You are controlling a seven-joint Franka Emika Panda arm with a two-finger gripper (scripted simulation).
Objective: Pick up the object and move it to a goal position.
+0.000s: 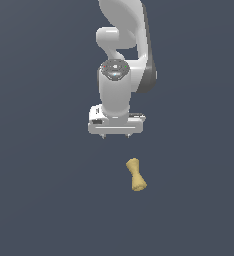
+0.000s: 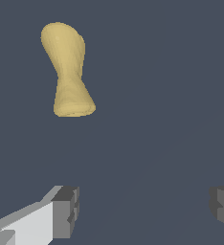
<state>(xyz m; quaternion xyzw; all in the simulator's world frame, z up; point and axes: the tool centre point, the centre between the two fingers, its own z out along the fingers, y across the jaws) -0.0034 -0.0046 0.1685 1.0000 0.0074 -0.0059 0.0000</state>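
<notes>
The object (image 1: 136, 175) is a small tan-yellow hourglass-shaped piece lying on the dark grey floor, slightly tilted. In the exterior view it rests below and a little toward the exterior view's right of the white arm's hand. My gripper (image 1: 116, 136) hangs apart from it, fingers barely showing under the hand. The wrist view shows the object (image 2: 67, 72) well away from my gripper (image 2: 145, 208), whose grey fingertips (image 2: 66, 210) stand wide apart with nothing between them. The gripper is open.
A plain dark grey surface (image 1: 39, 200) fills both views. The white arm (image 1: 121, 55) rises behind the hand. No other objects show.
</notes>
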